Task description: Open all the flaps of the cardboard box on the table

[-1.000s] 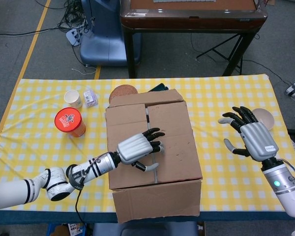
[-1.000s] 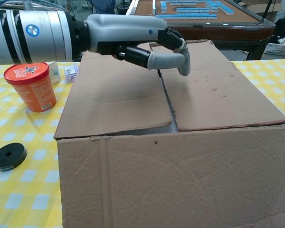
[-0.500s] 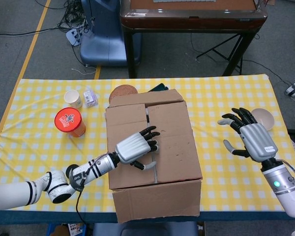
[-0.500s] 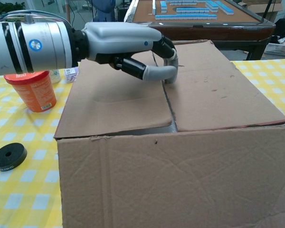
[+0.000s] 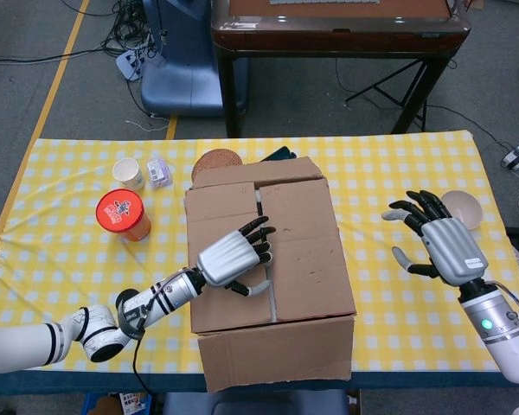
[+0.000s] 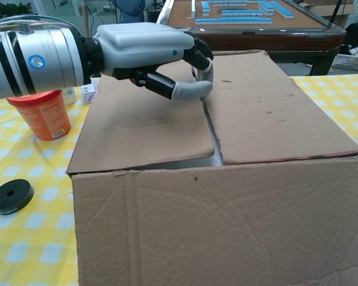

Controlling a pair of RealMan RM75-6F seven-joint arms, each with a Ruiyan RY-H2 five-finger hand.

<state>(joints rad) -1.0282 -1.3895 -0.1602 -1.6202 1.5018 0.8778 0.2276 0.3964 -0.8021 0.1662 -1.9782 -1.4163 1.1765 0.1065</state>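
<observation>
Table [image 5: 398, 173] under yellow checked cloth. Left robot hand [image 5: 231, 260] sits over the cardboard box [image 5: 303, 251] at mid-table, fingertips [image 6: 194, 89] curled at the centre seam, holding nothing. Step in hand: catching the left flap's [image 6: 137, 125] edge; next, hook under and lift outward. Top flaps lie shut (slight gap at seam). Right robot hand [image 5: 439, 244] hovers well apart, fingers spread.
</observation>
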